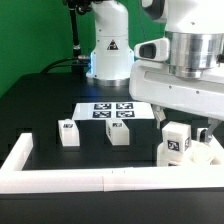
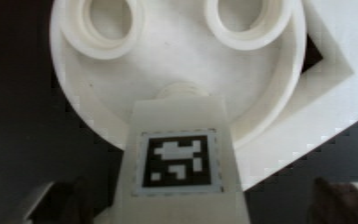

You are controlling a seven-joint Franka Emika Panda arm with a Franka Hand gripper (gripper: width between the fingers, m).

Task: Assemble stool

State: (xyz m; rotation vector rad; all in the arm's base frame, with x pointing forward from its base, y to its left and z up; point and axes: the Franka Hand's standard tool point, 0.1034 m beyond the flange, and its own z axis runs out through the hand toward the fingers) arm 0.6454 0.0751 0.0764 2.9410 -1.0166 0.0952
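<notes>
One leg at the seat: a white leg block (image 1: 179, 144) (image 2: 179, 165) with a black-and-white tag stands upright at the seat; whether it is seated in a hole cannot be told.
Seat: a thick white round seat (image 1: 205, 158) (image 2: 185, 75) lies on the table at the exterior view's right, just beside the front wall. The wrist view shows two round holes (image 2: 108, 22) in its face beyond the leg block.
Loose legs: the left loose leg (image 1: 68, 132) and the middle loose leg (image 1: 119, 133) lie on the table well apart from the seat, tags facing the exterior camera, each near the marker board.
Claw: the claw (image 1: 184, 128) (image 2: 190, 200) hangs over the seat and straddles the leg block. It is released: both dark fingers (image 2: 44, 200) sit clear of the block's sides, with a gap showing.
Marker board: the marker board (image 1: 112, 112) lies flat behind the loose legs.
Wall: a long white wall (image 1: 80, 181) runs along the front and turns up the exterior view's left.
Table: the table (image 1: 40, 110) is black.
</notes>
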